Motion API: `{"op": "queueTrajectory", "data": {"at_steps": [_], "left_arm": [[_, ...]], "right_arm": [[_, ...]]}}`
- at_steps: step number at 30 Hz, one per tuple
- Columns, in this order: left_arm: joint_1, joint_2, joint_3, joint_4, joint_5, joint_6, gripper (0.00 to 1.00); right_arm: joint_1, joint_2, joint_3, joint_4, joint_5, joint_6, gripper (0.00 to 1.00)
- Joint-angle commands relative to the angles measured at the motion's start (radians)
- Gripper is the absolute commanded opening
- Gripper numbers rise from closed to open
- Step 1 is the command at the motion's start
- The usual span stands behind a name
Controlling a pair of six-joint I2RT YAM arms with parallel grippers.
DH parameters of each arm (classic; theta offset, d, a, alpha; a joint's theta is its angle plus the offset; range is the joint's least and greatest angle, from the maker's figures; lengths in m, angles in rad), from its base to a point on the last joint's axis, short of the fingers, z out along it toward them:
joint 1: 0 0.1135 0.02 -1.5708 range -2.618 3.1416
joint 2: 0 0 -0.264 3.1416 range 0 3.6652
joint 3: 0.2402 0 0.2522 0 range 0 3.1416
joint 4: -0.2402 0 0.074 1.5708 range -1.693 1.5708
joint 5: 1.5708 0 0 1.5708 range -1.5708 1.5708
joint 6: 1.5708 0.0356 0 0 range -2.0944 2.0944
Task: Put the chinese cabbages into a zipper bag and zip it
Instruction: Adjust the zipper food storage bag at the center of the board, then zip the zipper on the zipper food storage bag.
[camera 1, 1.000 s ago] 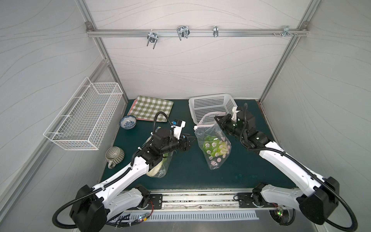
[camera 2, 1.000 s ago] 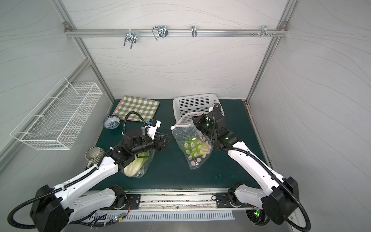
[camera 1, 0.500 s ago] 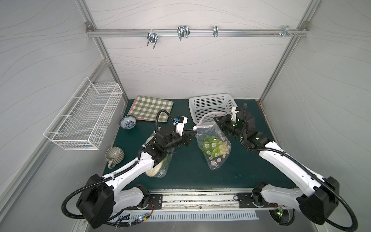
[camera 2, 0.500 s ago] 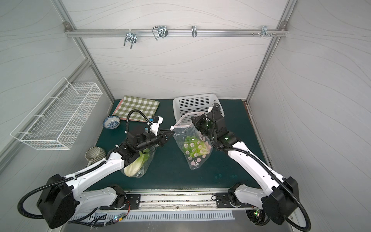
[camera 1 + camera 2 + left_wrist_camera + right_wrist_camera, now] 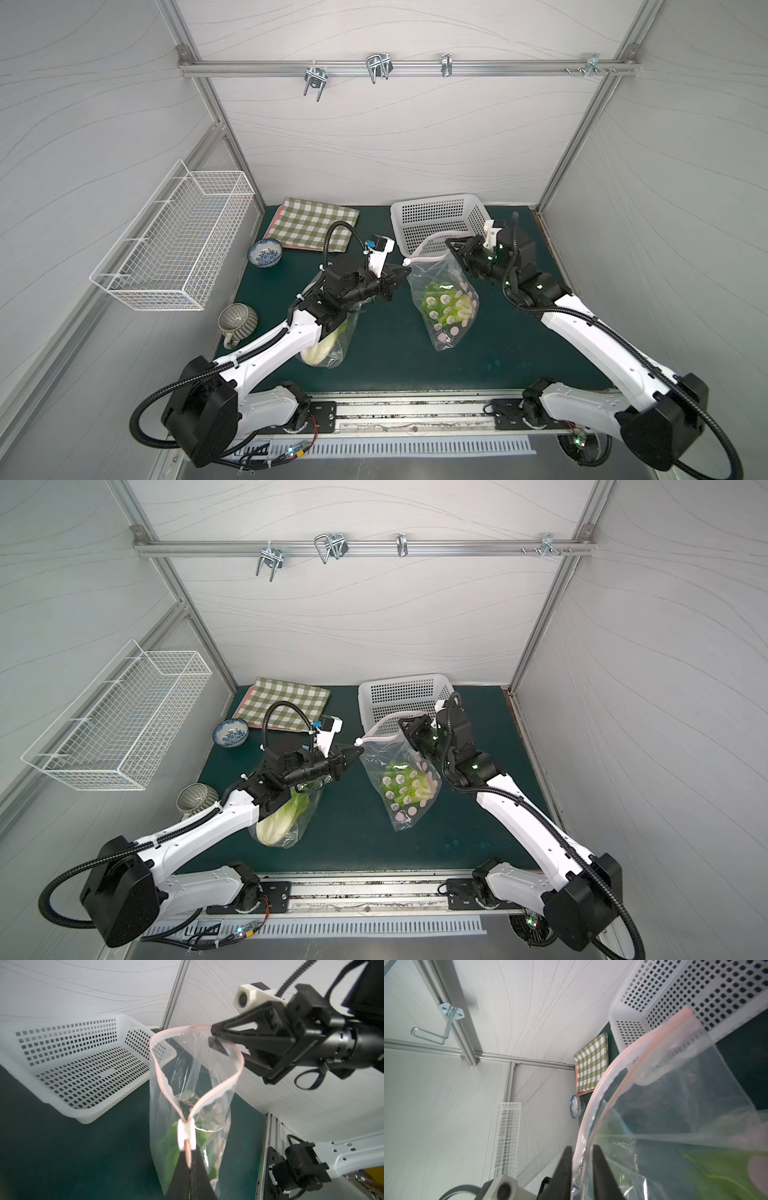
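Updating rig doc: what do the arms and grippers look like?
The left arm and right arm have white shells, black joints, a ribbed black hose. The left gripper and right gripper are black with tapered fingers, plus a white camera block.

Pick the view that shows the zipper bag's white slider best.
Left wrist view: the slider sits close and large on the zipper bag. Both top views show it only as a tiny white speck. The right wrist view shows the bag's rim, not the slider.
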Motion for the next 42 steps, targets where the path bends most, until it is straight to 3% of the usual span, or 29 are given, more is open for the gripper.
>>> {"op": "queueTrajectory", "data": {"at_steps": [1, 5, 8, 11, 18, 23, 27, 36, 42], "left_arm": [[-0.001, -0.051, 0.118, -0.126, 0.096, 0.153, 0.00], [0.000, -0.062, 0.250, -0.423, 0.168, 0.301, 0.00], [0.001, -0.064, 0.336, -0.588, 0.189, 0.385, 0.00], [0.000, -0.048, 0.414, -0.678, 0.199, 0.418, 0.00], [0.025, -0.012, 0.464, -0.749, 0.182, 0.446, 0.00], [0.038, -0.030, 0.480, -0.776, 0.209, 0.477, 0.00], [0.038, -0.025, 0.498, -0.783, 0.218, 0.482, 0.00], [0.038, -0.065, 0.473, -0.757, 0.249, 0.496, 0.00], [0.047, -0.068, 0.467, -0.757, 0.257, 0.494, 0.00]], "right_arm": [[-0.113, 0.006, 0.095, -0.118, -0.127, -0.200, 0.33], [-0.238, 0.004, 0.158, -0.248, -0.230, -0.491, 0.42], [-0.285, -0.024, 0.178, -0.348, -0.150, -0.666, 0.45], [-0.292, -0.056, 0.188, -0.395, -0.072, -0.767, 0.47], [-0.283, -0.056, 0.182, -0.419, -0.255, -0.916, 0.49], [-0.126, -0.101, 0.196, -0.388, -0.254, -1.212, 0.43], [0.043, 0.026, 0.362, -0.535, -0.351, -1.397, 0.48], [0.177, 0.268, 0.633, -0.647, -0.588, -1.457, 0.56], [0.193, 0.357, 0.698, -0.735, -0.662, -1.523, 0.49]]}}
